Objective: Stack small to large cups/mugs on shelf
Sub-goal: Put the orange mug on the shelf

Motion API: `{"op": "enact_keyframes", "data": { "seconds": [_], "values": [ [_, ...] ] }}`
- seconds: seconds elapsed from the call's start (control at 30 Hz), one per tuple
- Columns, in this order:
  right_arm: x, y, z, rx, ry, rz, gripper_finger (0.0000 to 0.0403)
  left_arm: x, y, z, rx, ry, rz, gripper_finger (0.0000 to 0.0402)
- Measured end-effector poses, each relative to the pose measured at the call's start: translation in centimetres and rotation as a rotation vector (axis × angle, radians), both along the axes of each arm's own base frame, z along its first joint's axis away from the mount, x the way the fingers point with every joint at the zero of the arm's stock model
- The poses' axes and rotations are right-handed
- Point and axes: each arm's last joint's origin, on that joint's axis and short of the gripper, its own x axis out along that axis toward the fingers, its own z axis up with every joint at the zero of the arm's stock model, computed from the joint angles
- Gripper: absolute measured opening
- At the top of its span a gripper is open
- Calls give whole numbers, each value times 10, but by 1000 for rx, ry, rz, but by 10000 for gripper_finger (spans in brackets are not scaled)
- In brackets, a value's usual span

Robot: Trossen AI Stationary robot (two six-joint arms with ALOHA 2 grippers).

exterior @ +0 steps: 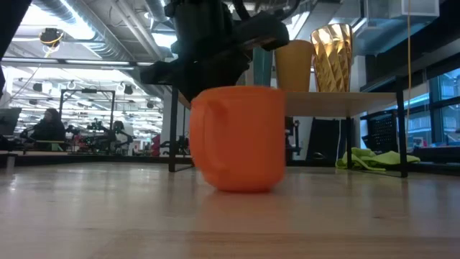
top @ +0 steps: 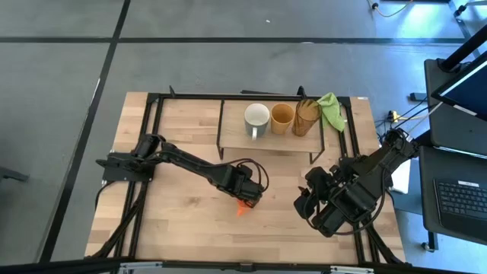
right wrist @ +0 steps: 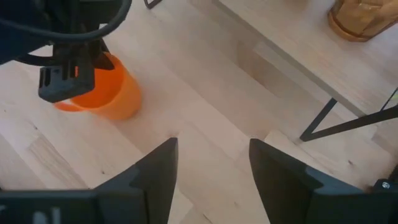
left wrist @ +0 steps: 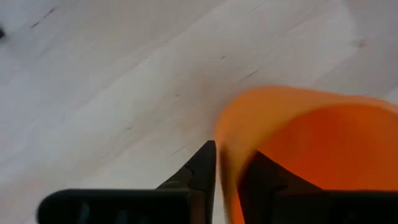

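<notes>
The tabletop (top: 190, 213), filling the lower middle of the high view, is pale jointed wood with a matt, fine-grained surface. The shelf (top: 236, 137) at upper centre is a light-wood board on thin black metal legs. The orange cup (exterior: 237, 138), centre of the low view, looks like smooth matt plastic. The amber tumbler (exterior: 331, 57) at upper right is see-through, faceted and glossy. The green cloth (exterior: 374, 159) at lower right is soft, crumpled fabric.

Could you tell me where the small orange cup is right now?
In the high view the orange cup sits on the tabletop in front of the shelf, with the left tool straddling its rim.
</notes>
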Motion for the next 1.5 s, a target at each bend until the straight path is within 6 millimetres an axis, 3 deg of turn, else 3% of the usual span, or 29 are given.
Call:
{"op": "enact_keyframes", "data": {
  "seconds": [0.13, 0.3, 0.53, 0.7, 0.8, 1.03, 1.3, 1.5],
  "values": [
    [-1, -1, 0, -10, 10, 0, 200, 0, 0, 0, 10, 5, -21, 12],
    [0, -2, 0, -19, 0, -3, 200, -5, 2, 10, 13, -3, -17, 6],
    [-3, -6, 6, -32, -43, -5, 200, -37, 16, 65, 46, -33, 69, 3],
    [-7, -16, 16, -50, -107, -21, 200, -67, 42, 114, 93, -130, 150, 2],
    [-8, -22, 21, -51, -124, -33, 200, -81, 62, 132, 128, -155, 194, 2],
    [-6, -27, 22, -81, -121, -21, 200, -93, 100, 154, 155, -157, 199, 2],
    [-4, -30, 23, -97, -132, -30, 200, -103, 142, 194, 237, -146, 189, 2],
    [-2, -33, 23, -103, -135, -45, 200, -110, 164, 195, 254, -88, 192, 2]
  ]
}}
